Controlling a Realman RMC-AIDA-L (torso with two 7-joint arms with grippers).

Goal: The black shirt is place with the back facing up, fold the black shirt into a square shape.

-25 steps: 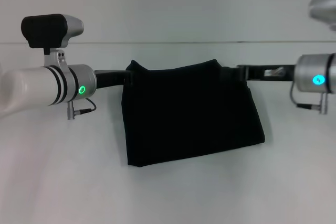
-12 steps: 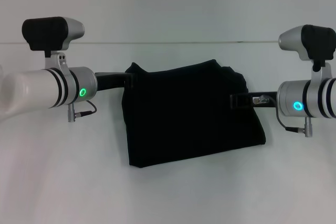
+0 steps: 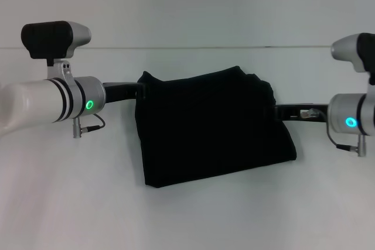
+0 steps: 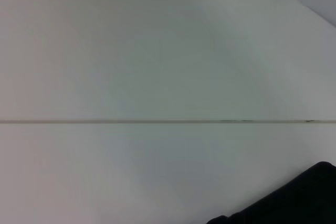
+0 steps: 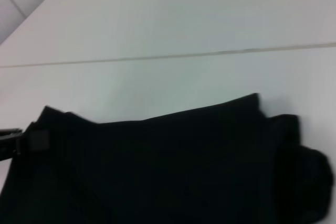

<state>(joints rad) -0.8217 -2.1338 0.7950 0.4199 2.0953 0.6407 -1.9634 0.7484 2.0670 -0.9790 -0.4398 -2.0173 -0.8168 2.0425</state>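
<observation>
Black shirt (image 3: 211,127) folded, long axis left-right; left arm's jaws closed on its left edge, right arm's jaws seemingly unreadable.

The black shirt (image 3: 211,127) is plain matte black with no print, lying on a white table (image 3: 187,215). Both arms are white and silver with black bands; the left one shows a green light ring, the right a cyan one.

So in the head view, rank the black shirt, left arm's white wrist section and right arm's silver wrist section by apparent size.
1. black shirt
2. left arm's white wrist section, nearer the camera
3. right arm's silver wrist section, partly cut off, so unsure
</observation>
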